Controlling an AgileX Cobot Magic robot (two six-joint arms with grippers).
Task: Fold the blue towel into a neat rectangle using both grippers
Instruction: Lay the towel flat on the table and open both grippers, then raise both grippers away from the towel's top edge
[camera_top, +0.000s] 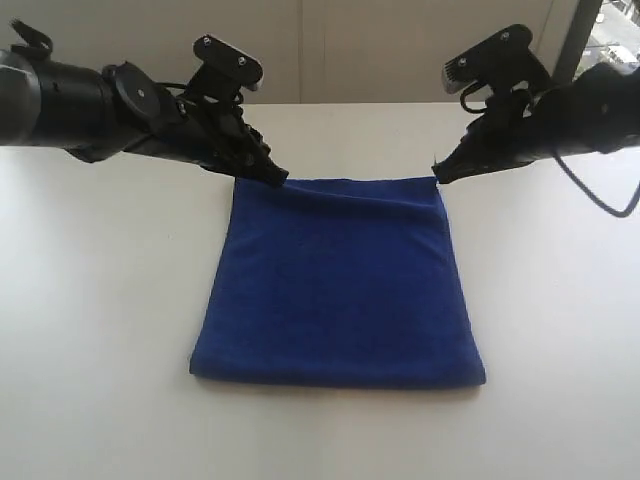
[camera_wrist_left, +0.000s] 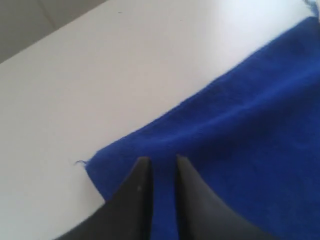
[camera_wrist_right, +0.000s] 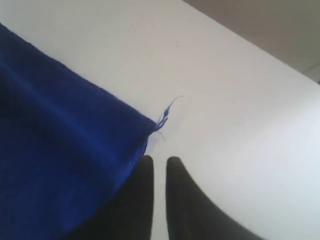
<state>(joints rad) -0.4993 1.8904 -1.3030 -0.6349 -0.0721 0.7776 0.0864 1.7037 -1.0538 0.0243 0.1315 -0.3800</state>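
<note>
The blue towel (camera_top: 340, 290) lies flat on the white table (camera_top: 100, 330), folded over with its fold along the near edge. My left gripper (camera_top: 278, 178) is at the towel's far left corner. In the left wrist view the left gripper (camera_wrist_left: 160, 160) stands a little open over the blue towel (camera_wrist_left: 240, 115), with blue cloth showing in the gap. My right gripper (camera_top: 440, 175) is at the far right corner. The right wrist view shows the right gripper (camera_wrist_right: 159, 159) narrowly open with bare table in the gap, just beside the towel's (camera_wrist_right: 55, 150) corner.
A loose blue thread (camera_wrist_right: 167, 112) sticks out from the towel's far right corner. The table's far edge (camera_top: 350, 104) meets a pale wall behind both arms. Bare tabletop lies on both sides of the towel and in front of it.
</note>
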